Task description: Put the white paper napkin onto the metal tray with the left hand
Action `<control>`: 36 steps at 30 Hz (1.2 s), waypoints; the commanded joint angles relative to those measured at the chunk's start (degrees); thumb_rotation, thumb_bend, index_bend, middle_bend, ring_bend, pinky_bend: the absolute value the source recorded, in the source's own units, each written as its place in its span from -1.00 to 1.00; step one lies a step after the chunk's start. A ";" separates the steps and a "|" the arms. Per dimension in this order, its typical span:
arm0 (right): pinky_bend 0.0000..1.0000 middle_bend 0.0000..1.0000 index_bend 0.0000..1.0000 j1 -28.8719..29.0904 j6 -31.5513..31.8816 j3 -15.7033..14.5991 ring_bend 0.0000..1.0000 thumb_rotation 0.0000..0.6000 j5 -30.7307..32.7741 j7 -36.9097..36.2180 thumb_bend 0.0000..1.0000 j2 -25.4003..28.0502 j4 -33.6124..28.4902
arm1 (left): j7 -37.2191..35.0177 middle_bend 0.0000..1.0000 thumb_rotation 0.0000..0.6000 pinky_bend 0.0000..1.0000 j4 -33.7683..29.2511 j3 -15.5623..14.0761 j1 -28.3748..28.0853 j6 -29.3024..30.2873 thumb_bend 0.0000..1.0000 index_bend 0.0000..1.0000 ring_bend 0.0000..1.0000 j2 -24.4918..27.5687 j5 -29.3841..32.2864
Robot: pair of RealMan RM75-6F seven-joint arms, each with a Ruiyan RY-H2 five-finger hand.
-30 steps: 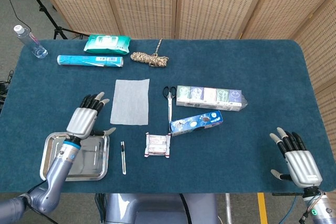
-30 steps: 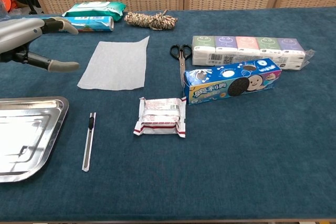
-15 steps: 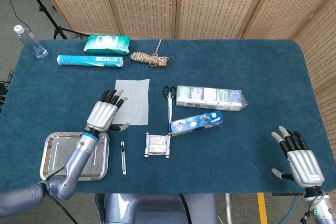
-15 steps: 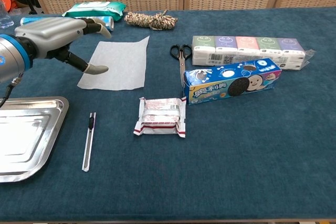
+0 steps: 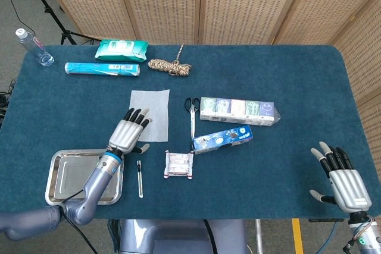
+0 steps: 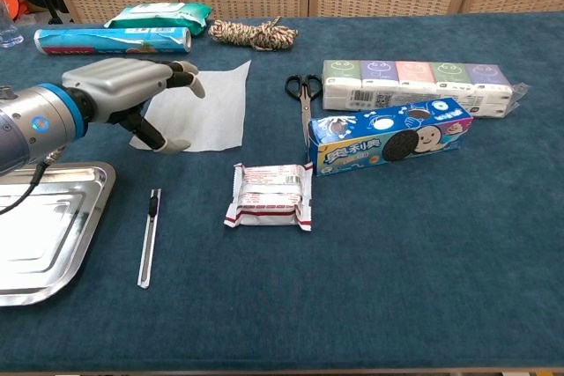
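Your left hand (image 5: 130, 133) hangs over the near left corner of the napkin (image 5: 153, 111), fingers apart and holding nothing; whether the thumb touches the sheet you cannot tell from either view. The napkin lies flat on the cloth, beyond the tray (image 5: 58, 176) and to its right, apart from it. Your right hand (image 5: 342, 179) rests far to the right of the napkin, also spread and empty.

A thin sheet lying flat gives little to grip. If you close from above, your fingers may slide across it, crumple it, or only push it farther from the tray. The small knife (image 5: 139, 177) lies just beside the napkin's near edge, so a dragging pull toward the tray could sweep it along.

A second ago your left hand was above the tray; since then it has travelled right, onto the napkin's corner. The napkin itself has not shifted.
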State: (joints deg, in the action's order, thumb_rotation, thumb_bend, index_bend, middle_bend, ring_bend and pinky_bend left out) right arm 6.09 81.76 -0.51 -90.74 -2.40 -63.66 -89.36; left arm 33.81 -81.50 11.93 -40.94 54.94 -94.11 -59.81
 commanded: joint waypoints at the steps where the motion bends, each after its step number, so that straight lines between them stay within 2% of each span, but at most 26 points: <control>1: -1.00 -1.00 -0.78 -0.01 0.02 0.01 -1.00 1.00 -0.01 -0.05 -1.00 -0.04 0.06 | -0.06 -1.00 0.40 -1.00 0.61 -0.17 -0.39 0.04 -0.43 -0.56 -1.00 -0.35 0.53; 11: -1.00 -1.00 -0.77 -0.11 0.55 0.20 -1.00 1.00 -0.17 -0.72 -1.00 -0.20 0.39 | 0.20 -1.00 0.42 -1.00 1.93 -1.25 -1.54 -0.25 -0.39 -0.51 -1.00 -1.44 2.17; 17: -1.00 -1.00 -0.78 -0.18 0.78 0.27 -1.00 1.00 -0.21 -1.03 -1.00 -0.15 0.51 | 0.40 -1.00 0.53 -1.00 2.77 -1.51 -2.12 -0.21 -0.39 -0.50 -1.00 -2.18 2.75; 32: -1.00 -1.00 -0.78 -0.26 1.26 0.54 -1.00 1.00 -0.23 -1.98 -1.00 -0.23 0.95 | 0.71 -1.00 0.64 -1.00 4.73 -2.07 -3.34 -0.98 -0.35 -0.46 -1.00 -3.87 4.73; 36: -1.00 -1.00 -0.78 -0.28 1.32 0.54 -1.00 1.00 -0.28 -2.09 -1.00 -0.24 1.01 | 0.73 -1.00 0.74 -1.00 5.10 -2.31 -3.50 -0.68 -0.32 -0.42 -1.00 -4.26 4.56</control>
State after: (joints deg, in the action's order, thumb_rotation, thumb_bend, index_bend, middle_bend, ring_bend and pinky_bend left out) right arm 5.82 83.08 0.03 -91.02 -4.48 -63.90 -88.35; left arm 34.53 -76.45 9.66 -44.42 54.22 -98.32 -55.24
